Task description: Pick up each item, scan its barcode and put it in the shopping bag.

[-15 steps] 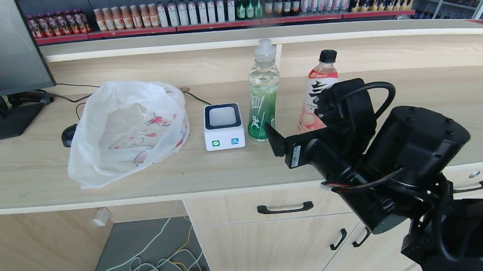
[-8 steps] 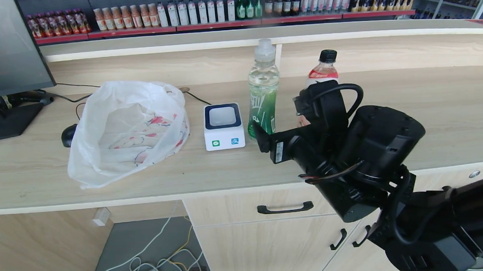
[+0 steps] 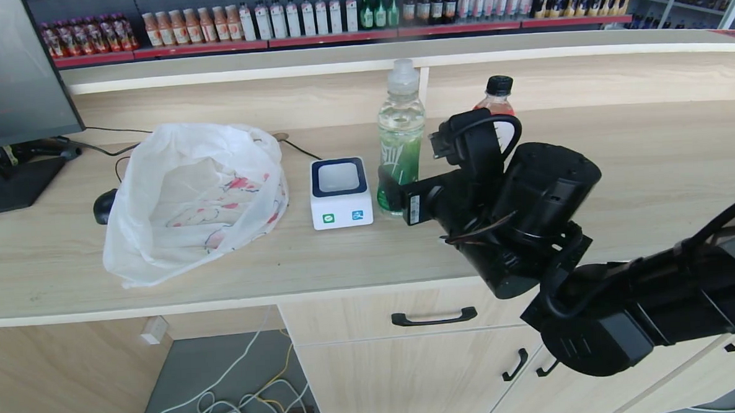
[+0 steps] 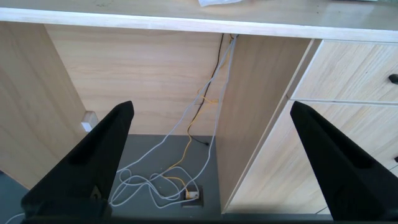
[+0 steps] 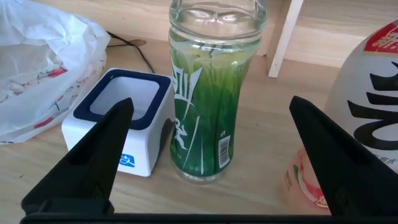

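The counter carries the shopping bag toward its left end, then scanner, green bottle and pink bottle mid-counter. Centre your right gripper on the green bottle's waist, clear of its neighbours. Its jaws are spread, empty, probably not yet touching. Your left gripper hangs spread, empty, below the front edge.

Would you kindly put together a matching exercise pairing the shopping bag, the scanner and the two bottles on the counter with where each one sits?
1. shopping bag
2. scanner
3. green-label bottle
4. black-capped bottle

A. partly hidden behind the right arm
B. between the bag and the green-label bottle
C. beside the computer mouse
D. straight ahead of the open right claw

Pairs: 1-C, 2-B, 3-D, 4-A.
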